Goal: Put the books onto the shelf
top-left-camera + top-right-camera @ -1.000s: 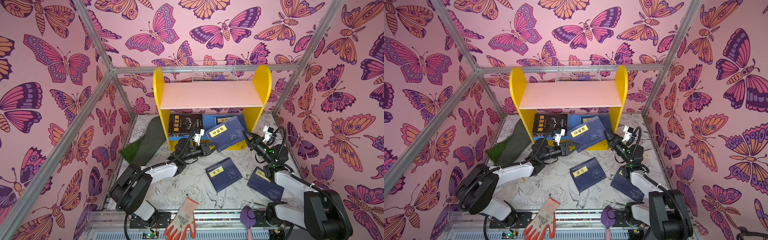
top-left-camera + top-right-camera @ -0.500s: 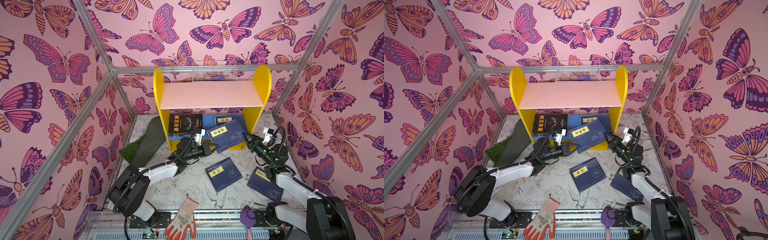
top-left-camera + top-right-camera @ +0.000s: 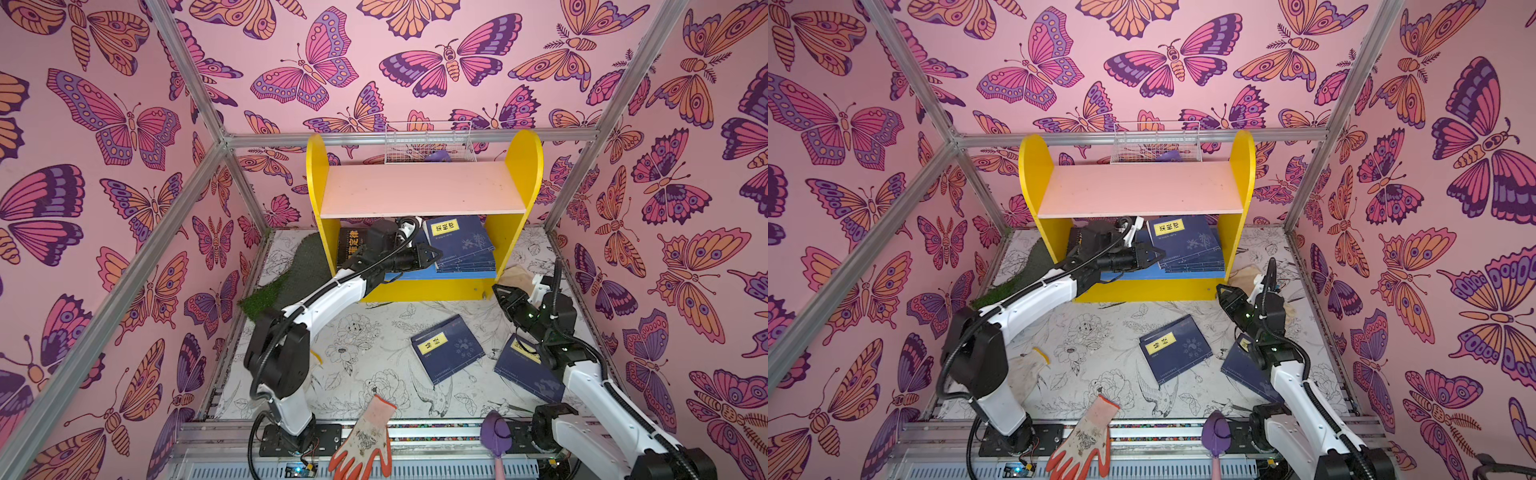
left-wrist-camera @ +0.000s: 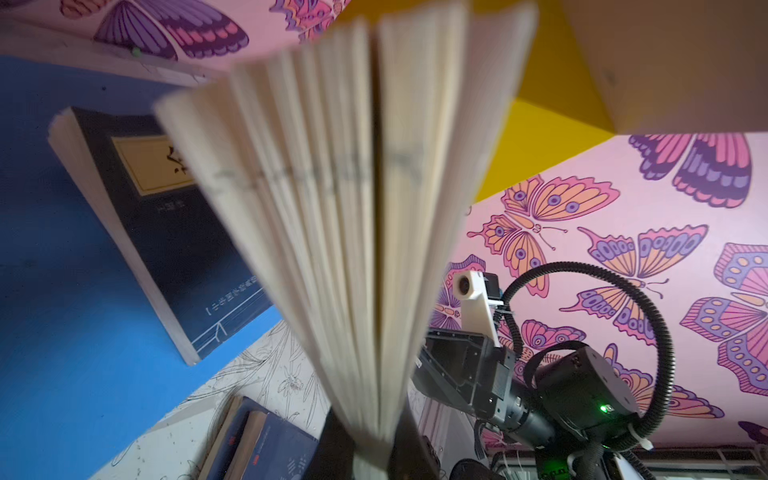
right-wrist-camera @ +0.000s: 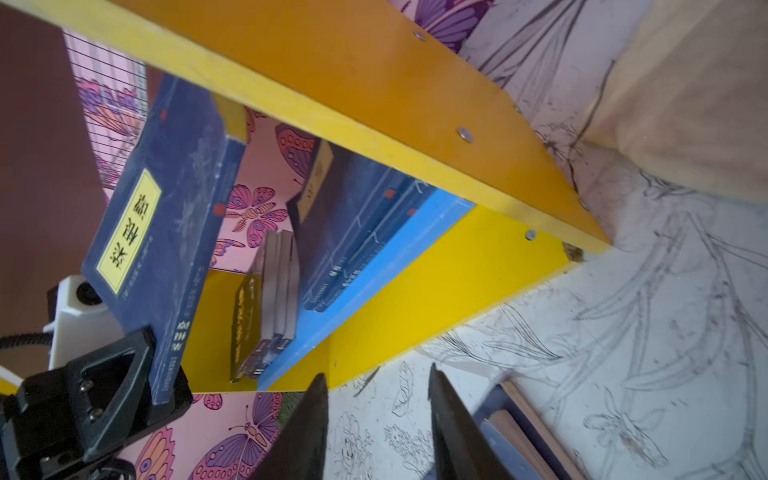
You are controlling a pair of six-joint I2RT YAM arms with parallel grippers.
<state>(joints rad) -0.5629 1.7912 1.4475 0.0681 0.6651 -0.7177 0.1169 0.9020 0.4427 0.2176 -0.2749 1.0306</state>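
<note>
We see our left gripper [image 3: 432,254] clamped on the near corner of a navy book [image 3: 461,243] with a yellow title label. The book is tilted inside the shelf's [image 3: 528,166] lower tier, above the navy stack [image 3: 467,268] on the blue board [image 3: 409,275]. Our right gripper [image 3: 500,293] stands partly open and empty, just outside the shelf's right panel.

The small two-tier shelf [image 3: 424,189] has yellow sides, a pink upper board and a blue lower one. The thin paperback books [image 3: 446,347] are navy, yellow-labelled.
</note>
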